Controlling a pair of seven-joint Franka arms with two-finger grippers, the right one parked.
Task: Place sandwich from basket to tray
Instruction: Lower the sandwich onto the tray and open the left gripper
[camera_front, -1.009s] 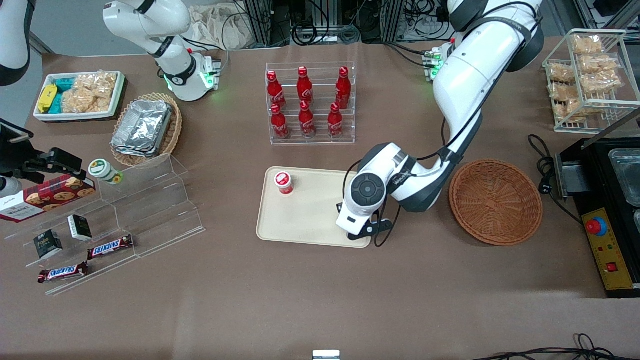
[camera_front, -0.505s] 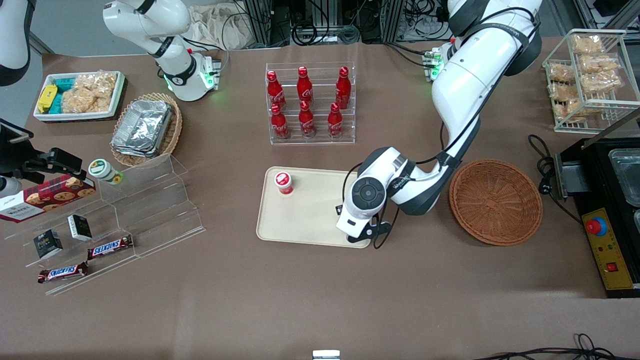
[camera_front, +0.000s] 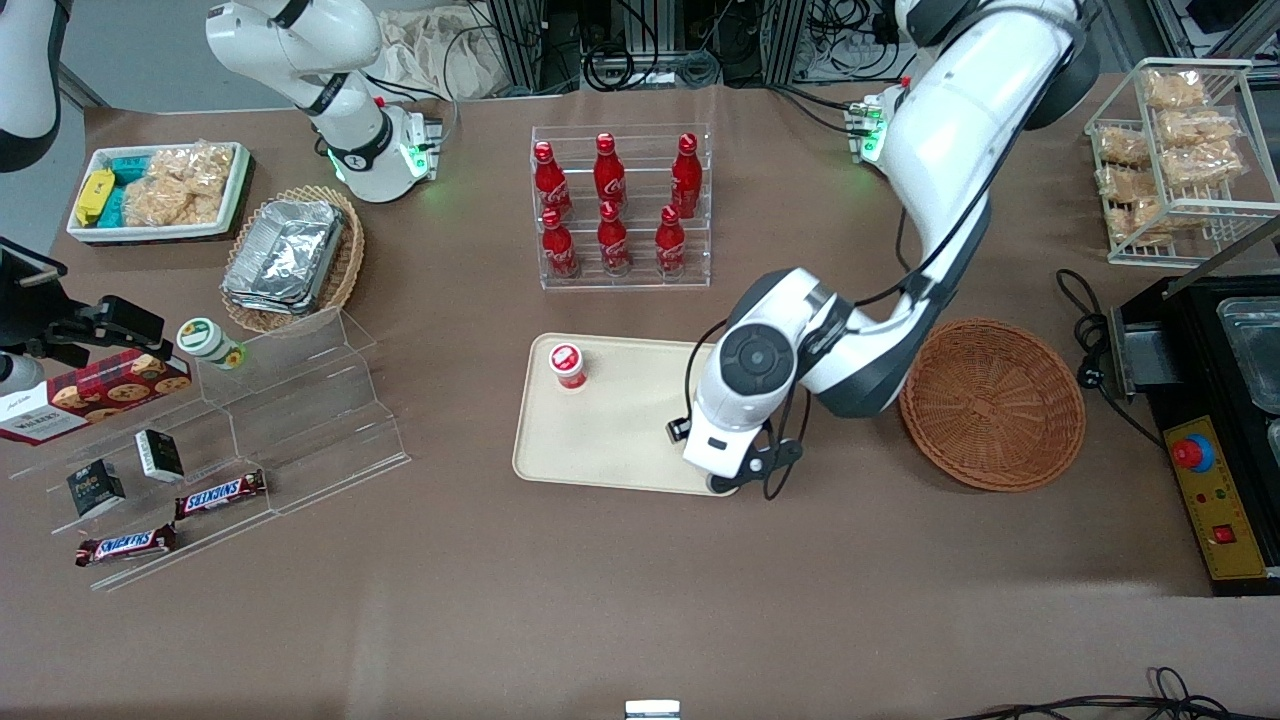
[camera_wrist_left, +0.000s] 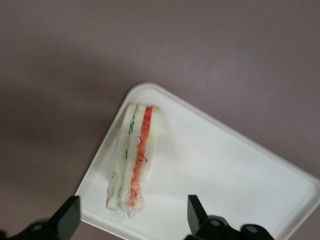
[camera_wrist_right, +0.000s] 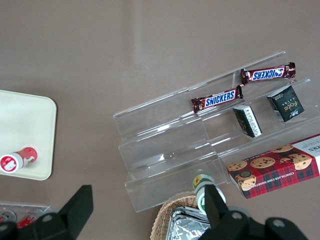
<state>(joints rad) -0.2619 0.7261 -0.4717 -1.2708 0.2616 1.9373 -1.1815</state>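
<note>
So the sandwich (camera_wrist_left: 133, 159) is lying on the tray (camera_front: 610, 440), tucked into a corner close to the rim, on the end toward the working arm and near the front camera. Gripper (camera_wrist_left: 133, 220) hangs above it with fingers (camera_wrist_left: 68, 216) spread wide, one either side, not touching. Basket (camera_front: 992, 403) sits beside the tray toward the working arm's end, with a strip of bare table between them. A small red-capped jar (camera_front: 568, 365) stands on the tray farther from the camera, well apart from the sandwich, with plain tray surface between them.
</note>
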